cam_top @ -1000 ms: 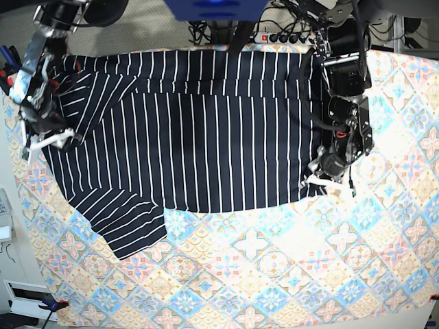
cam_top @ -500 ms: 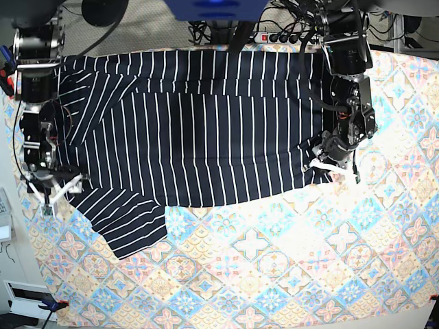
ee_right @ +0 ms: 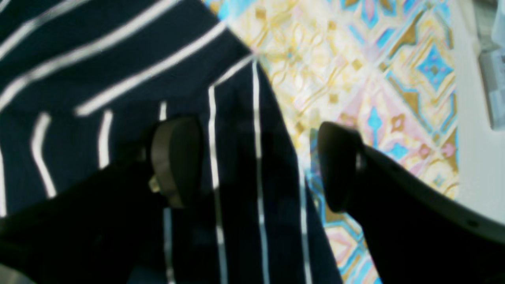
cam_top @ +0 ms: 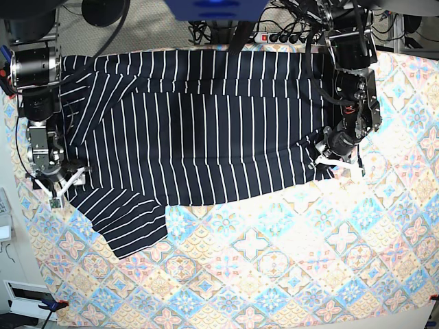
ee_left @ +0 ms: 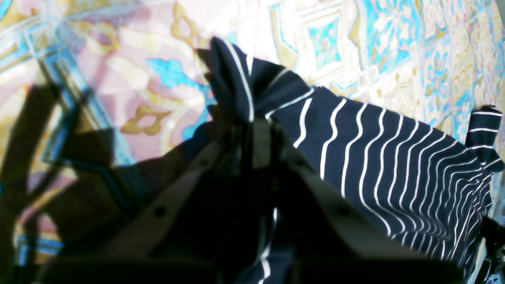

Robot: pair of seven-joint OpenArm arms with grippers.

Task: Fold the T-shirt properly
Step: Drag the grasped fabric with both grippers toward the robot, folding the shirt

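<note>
The T-shirt (cam_top: 206, 123), dark navy with thin white stripes, lies spread across the far half of the table, one sleeve (cam_top: 127, 223) pointing toward the near left. My left gripper (cam_top: 335, 162) sits at the shirt's right lower corner. In the left wrist view it (ee_left: 260, 130) is shut on a bunched fold of the T-shirt (ee_left: 394, 157), which pokes out past the tips. My right gripper (cam_top: 60, 184) is at the shirt's left edge above the sleeve. In the right wrist view it (ee_right: 256, 161) stands open over the T-shirt's (ee_right: 98, 59) edge, one finger over fabric, the other over the cloth.
A pastel floral-tile tablecloth (cam_top: 274, 260) covers the table and shows bare across the near half. A power strip (cam_top: 281, 38) and cables lie behind the far edge. The table's left edge runs close beside my right arm.
My right gripper came down along the shirt's left edge toward the sleeve and opened wide. My left gripper shifted slightly toward the far side, taking the corner with it.
</note>
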